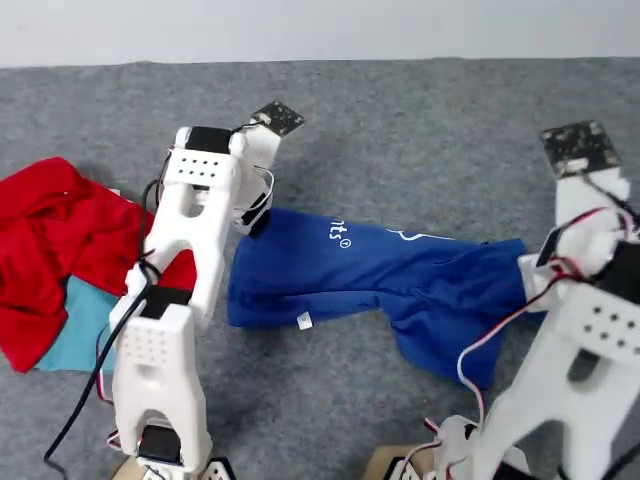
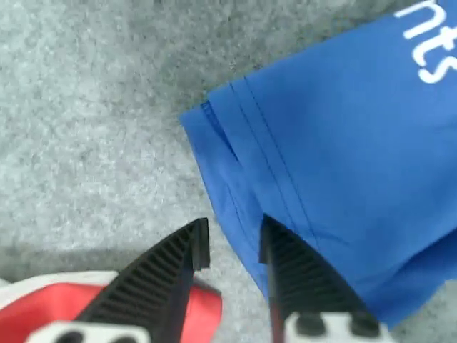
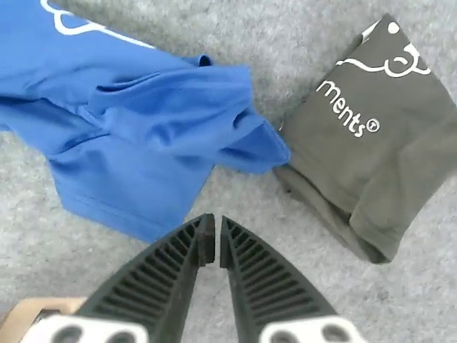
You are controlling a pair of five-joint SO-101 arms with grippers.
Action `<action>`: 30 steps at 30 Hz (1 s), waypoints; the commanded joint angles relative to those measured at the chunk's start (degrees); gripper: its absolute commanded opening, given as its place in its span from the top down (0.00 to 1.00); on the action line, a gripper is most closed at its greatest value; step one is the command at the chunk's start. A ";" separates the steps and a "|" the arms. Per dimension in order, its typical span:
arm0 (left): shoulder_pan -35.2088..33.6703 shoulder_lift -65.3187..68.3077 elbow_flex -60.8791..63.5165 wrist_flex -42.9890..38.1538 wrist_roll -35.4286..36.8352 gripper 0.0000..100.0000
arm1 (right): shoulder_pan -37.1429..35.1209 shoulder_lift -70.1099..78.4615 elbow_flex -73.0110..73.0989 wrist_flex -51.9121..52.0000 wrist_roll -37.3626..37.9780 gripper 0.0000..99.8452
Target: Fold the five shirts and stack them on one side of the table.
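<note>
Slide the parted, empty left gripper (image 2: 234, 239) over the hem corner of the blue shirt (image 2: 343, 157) before pinching. Open the clenched, empty right gripper (image 3: 216, 232) first.

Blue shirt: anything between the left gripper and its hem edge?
Nothing visible. The left gripper hangs open right at the hemmed edge of the blue shirt, over the grey table. The red shirt lies off to the side, away from that edge.
</note>
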 commanded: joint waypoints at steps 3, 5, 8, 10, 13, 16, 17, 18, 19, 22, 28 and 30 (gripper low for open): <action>0.44 5.36 -6.99 -0.44 0.62 0.82 | -0.40 -6.90 5.19 1.89 -0.62 0.97; 0.18 7.56 -9.71 1.49 0.35 0.82 | -0.31 -8.57 6.77 1.80 -0.53 0.97; 0.26 9.76 -15.60 8.62 -0.44 0.82 | -0.31 -10.42 8.44 1.80 -0.53 0.97; 0.62 9.85 -16.75 10.37 -1.14 0.82 | -0.31 -11.30 9.41 1.80 -0.53 0.97; -0.18 6.59 -14.55 10.29 -1.85 0.82 | -0.31 -12.44 10.99 1.80 -0.53 0.97; -0.09 0.97 -8.66 10.29 -3.69 0.82 | -0.31 -13.76 12.84 1.80 -0.44 0.97; 0.09 -1.41 -5.67 10.29 -4.31 0.82 | -0.31 -14.11 13.54 1.80 -0.44 0.97; 0.44 -3.96 -2.07 10.29 -5.27 0.82 | -0.31 -14.46 14.15 1.80 -0.44 0.97; 0.53 -6.68 1.71 10.29 -6.33 0.83 | -0.31 -14.81 14.77 1.80 -0.44 0.97; 0.44 -14.68 12.62 10.11 -8.26 0.83 | -0.31 -15.69 16.79 1.80 -0.44 0.97; 0.53 -20.57 26.24 5.19 -12.31 0.82 | -0.31 -16.22 19.87 1.71 -0.44 0.97; 0.79 -20.57 28.62 4.48 -13.63 0.82 | -0.31 -16.22 20.22 1.71 -0.44 0.97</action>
